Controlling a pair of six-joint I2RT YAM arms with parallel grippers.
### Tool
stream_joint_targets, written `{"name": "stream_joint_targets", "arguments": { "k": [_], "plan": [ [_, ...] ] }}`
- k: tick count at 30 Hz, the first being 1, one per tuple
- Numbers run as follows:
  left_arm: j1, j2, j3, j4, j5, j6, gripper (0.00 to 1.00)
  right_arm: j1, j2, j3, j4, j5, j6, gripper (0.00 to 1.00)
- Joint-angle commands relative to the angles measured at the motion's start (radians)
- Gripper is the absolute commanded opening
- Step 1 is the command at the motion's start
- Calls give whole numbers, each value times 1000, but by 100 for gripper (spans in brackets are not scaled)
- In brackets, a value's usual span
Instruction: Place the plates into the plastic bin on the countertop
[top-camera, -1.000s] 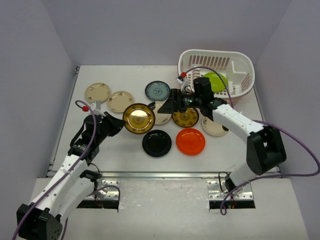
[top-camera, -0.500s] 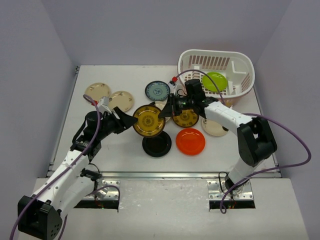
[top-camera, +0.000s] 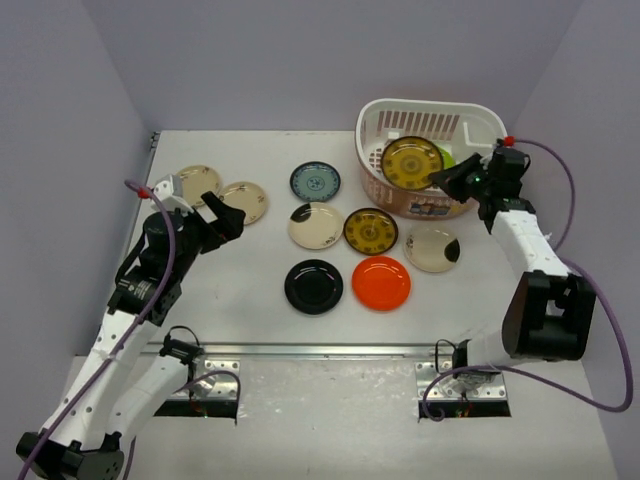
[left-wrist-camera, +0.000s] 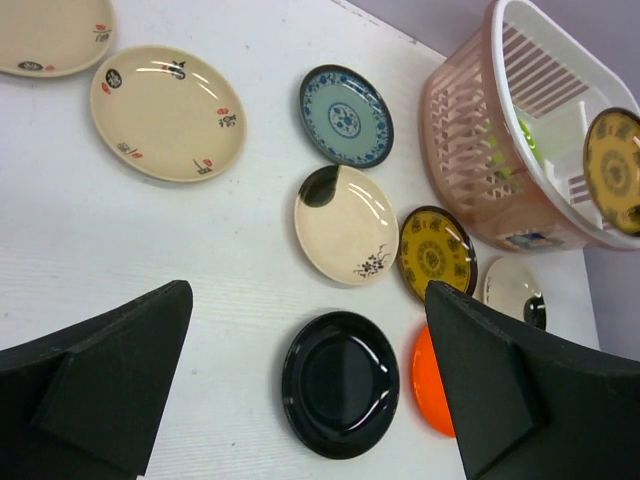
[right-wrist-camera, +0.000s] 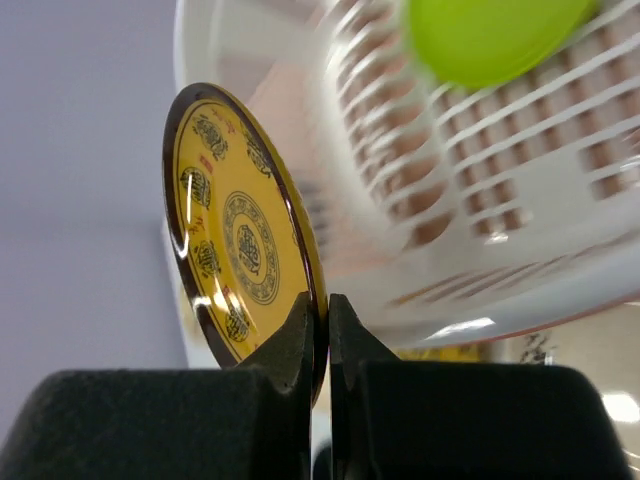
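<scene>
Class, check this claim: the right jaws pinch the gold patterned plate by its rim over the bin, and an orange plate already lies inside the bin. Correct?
No: the lime green plate, not an orange one, lies inside the bin, as the right wrist view shows. The rest stands.

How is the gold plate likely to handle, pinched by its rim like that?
Probably stiff: the gold plate juts out roughly flat from a thin rim pinch by the right claw without sagging. Its glossy surface may let it slip or pivot there. Released into the plastic bin, it might tip.
</scene>
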Motion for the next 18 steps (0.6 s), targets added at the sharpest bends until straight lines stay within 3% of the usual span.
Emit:
{"name": "stream_joint_targets", "arguments": {
  "k": [1, 3, 9, 14, 18],
  "plan": [
    [-3, -2, -18, -22, 26, 78, 100, 21, 112, 209, -156, 494, 205, 0],
    [-5, -6, -26, -23, 44, 76, 100, 21, 229, 375, -240, 600, 217, 0],
    [-19, -17, -43, -6, 79, 78, 100, 24, 536, 662, -275, 576, 127, 0],
    [-36, -4, -54, -3, 92, 39, 100, 32, 666, 796, -269, 557, 31, 0],
    [-55, 31, -166, 92, 194, -11, 100, 33, 712, 792, -263, 527, 3, 0]
  ]
}}
